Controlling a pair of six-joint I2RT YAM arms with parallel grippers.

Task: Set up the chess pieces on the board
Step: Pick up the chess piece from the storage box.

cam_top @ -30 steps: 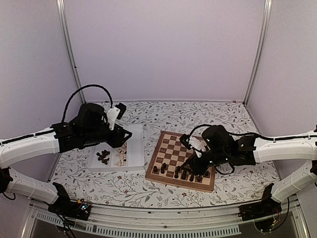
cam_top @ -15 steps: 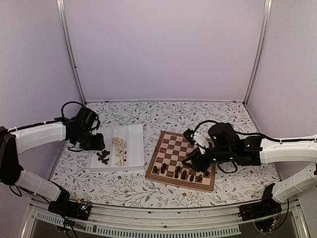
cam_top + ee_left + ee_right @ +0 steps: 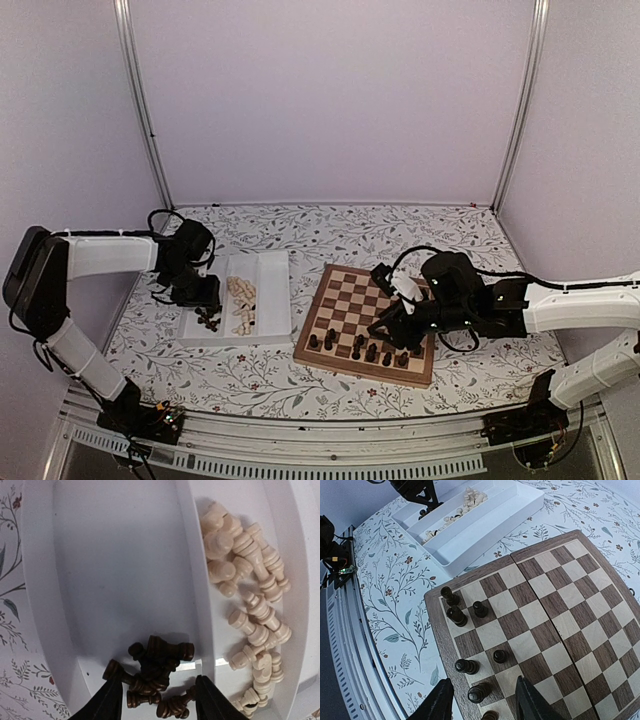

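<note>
1. I see the board [image 3: 352, 290] lying on the table [image 3: 350, 228] right of the middle, close to the near edge and turned slightly askew.
2. The white tray [image 3: 282, 300] sits just beside the board's left edge, with a narrow strip of flowered cloth showing between them.
3. There is open room behind both, where the far part of the table is bare cloth up to the back wall. The board's far rows show only bare squares.
4. The dark chess pieces [image 3: 456, 615] stand on the two rows along the board's near edge, unevenly spaced with gaps between them.
5. A dark heap [image 3: 156, 666] of more pieces lies tangled at the near end of the tray's left compartment. The rest of that compartment is plain white.
6. The pale pieces [image 3: 250, 605] lie on their sides in the compartment next to it on the right.
7. The left fingers [image 3: 198, 293] hang over the dark heap, parted and straddling it. I see nothing gripped.
8. The right fingers [image 3: 389, 327] hover over the board's near right part, parted and holding nothing. Standing pieces show below the gap.
</note>
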